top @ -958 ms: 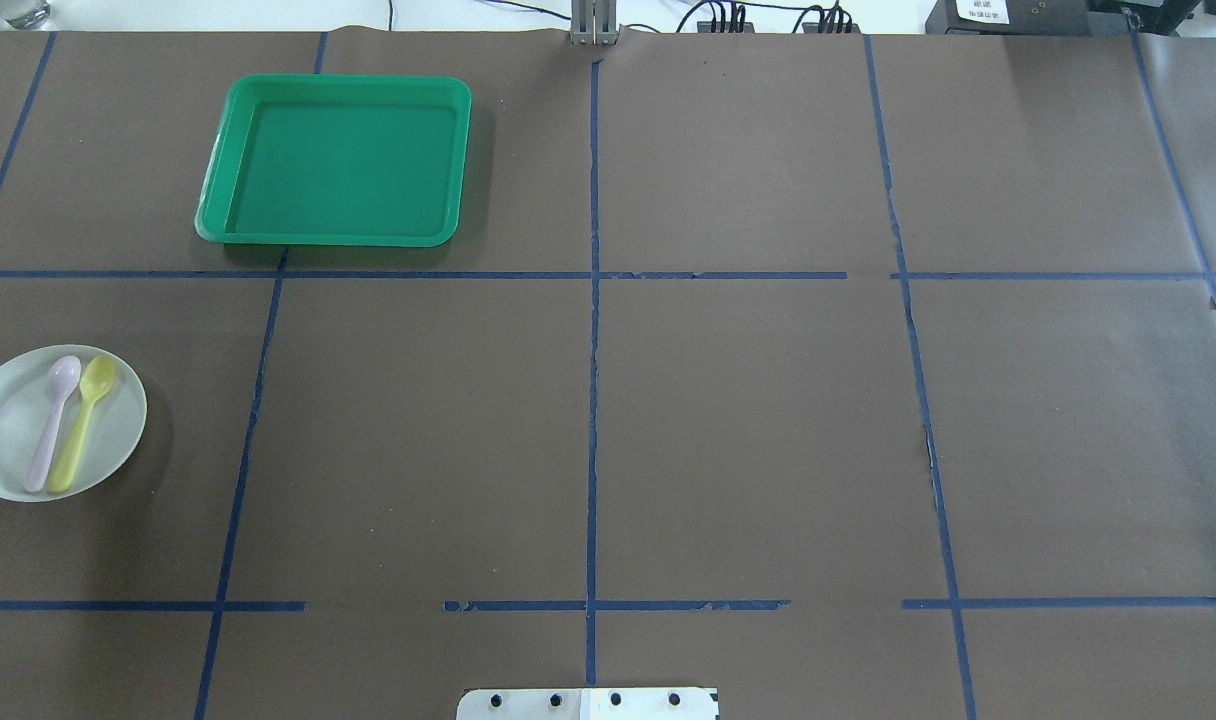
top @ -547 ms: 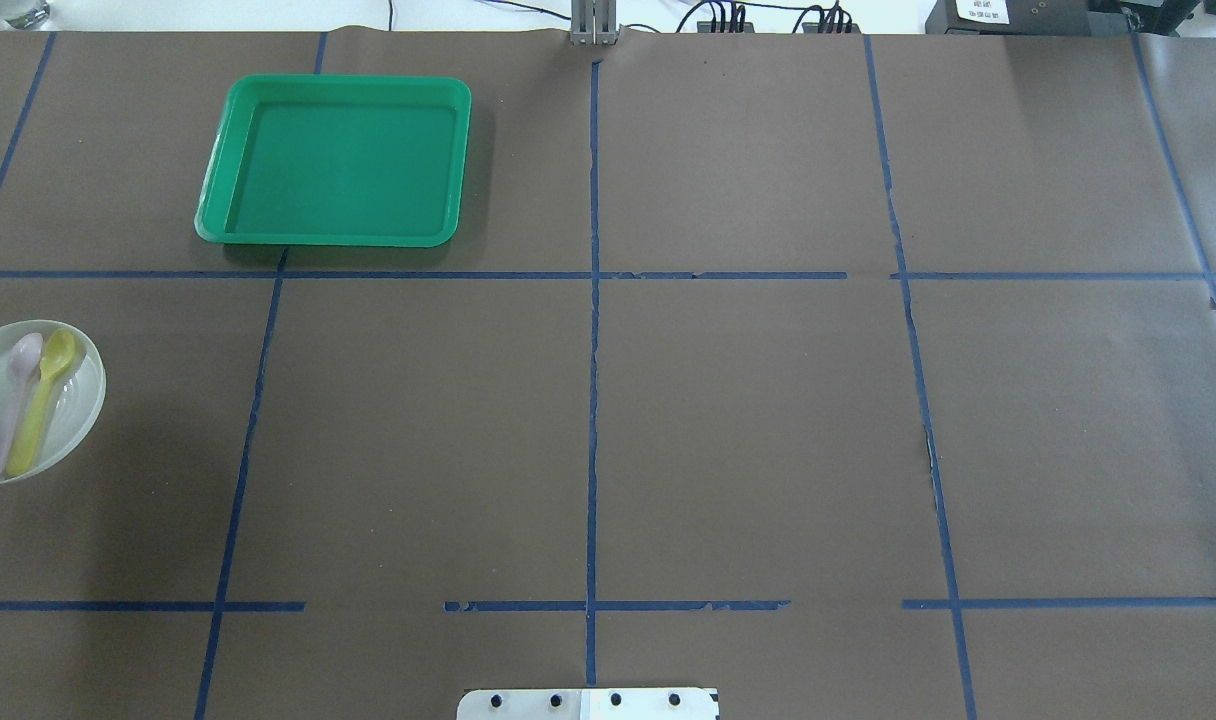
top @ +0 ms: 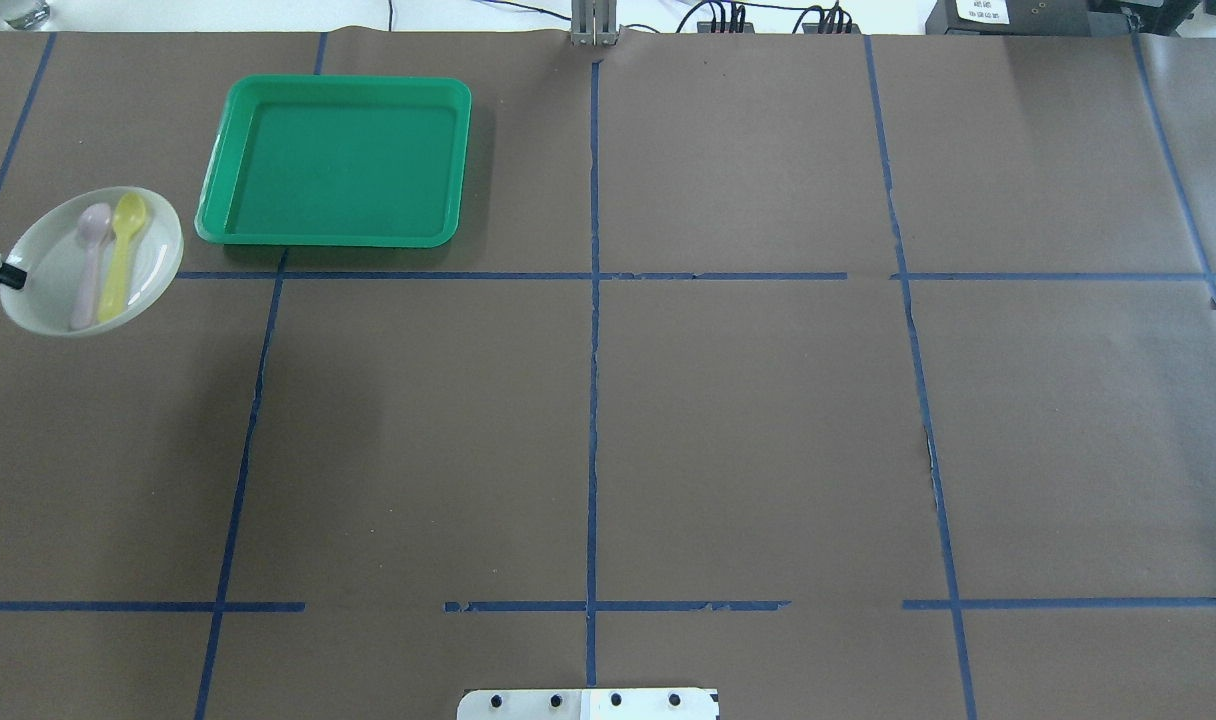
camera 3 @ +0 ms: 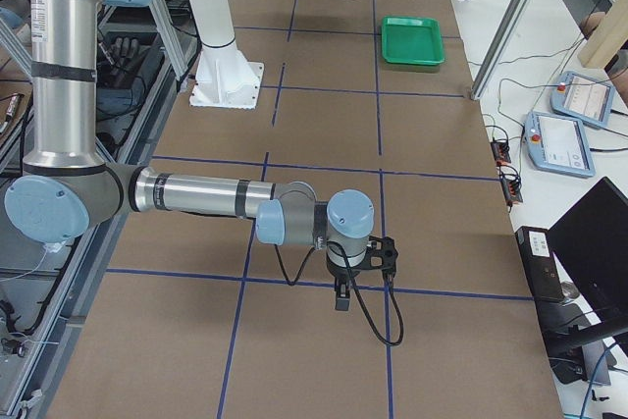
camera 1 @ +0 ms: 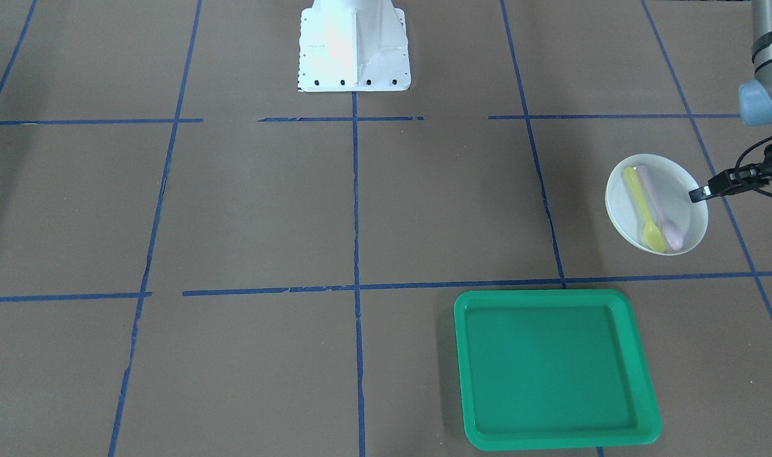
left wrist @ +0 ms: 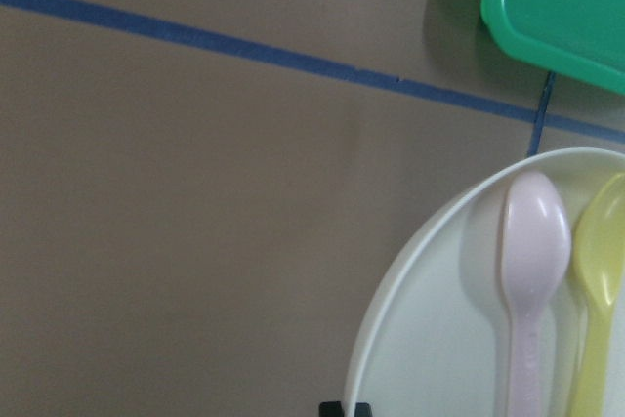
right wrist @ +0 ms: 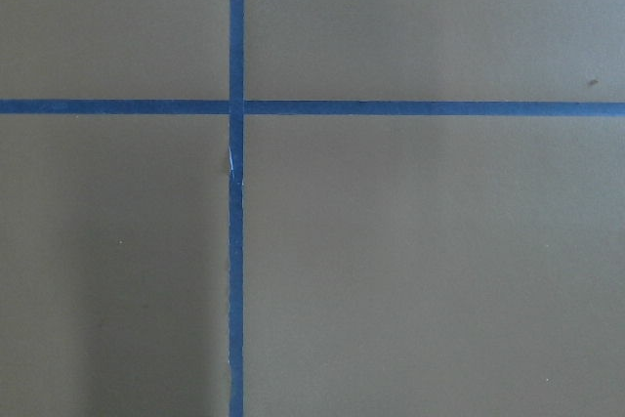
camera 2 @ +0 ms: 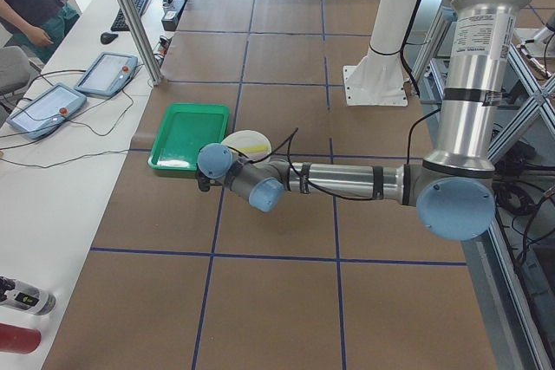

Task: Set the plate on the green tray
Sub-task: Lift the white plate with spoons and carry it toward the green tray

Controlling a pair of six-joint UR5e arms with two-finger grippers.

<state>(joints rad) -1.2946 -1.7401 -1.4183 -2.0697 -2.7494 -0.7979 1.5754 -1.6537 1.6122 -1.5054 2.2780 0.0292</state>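
the plate (top: 93,262) hangs at the robot's left end of the table (top: 728,430), close to the overhead view's left border, and seems held off the paper rather than resting on it. the left gripper (top: 12,278) is clamped on the plate's outer rim, on the side away from the tray (top: 333,160); only its black fingertips reach into the overhead view. the plate's opposite rim is just beside the tray's near left corner, apart from it, with a narrow strip of brown table between. a blue tape line (top: 418,275) runs along the tray's near edge and passes under the plate. the tray lies flat near the table's far edge, its raised rim unbroken all round and its whole green floor showing. on the tray's other side brown table stretches wide to the right.

the plate is small, round and white, with a shallow raised rim. a pink spoon (top: 90,265) and a yellow spoon (top: 121,255) lie side by side in it, touching, bowls toward the far edge.

the right gripper (camera 3: 340,299) points down near the table well away at the other end; it is parted wide.
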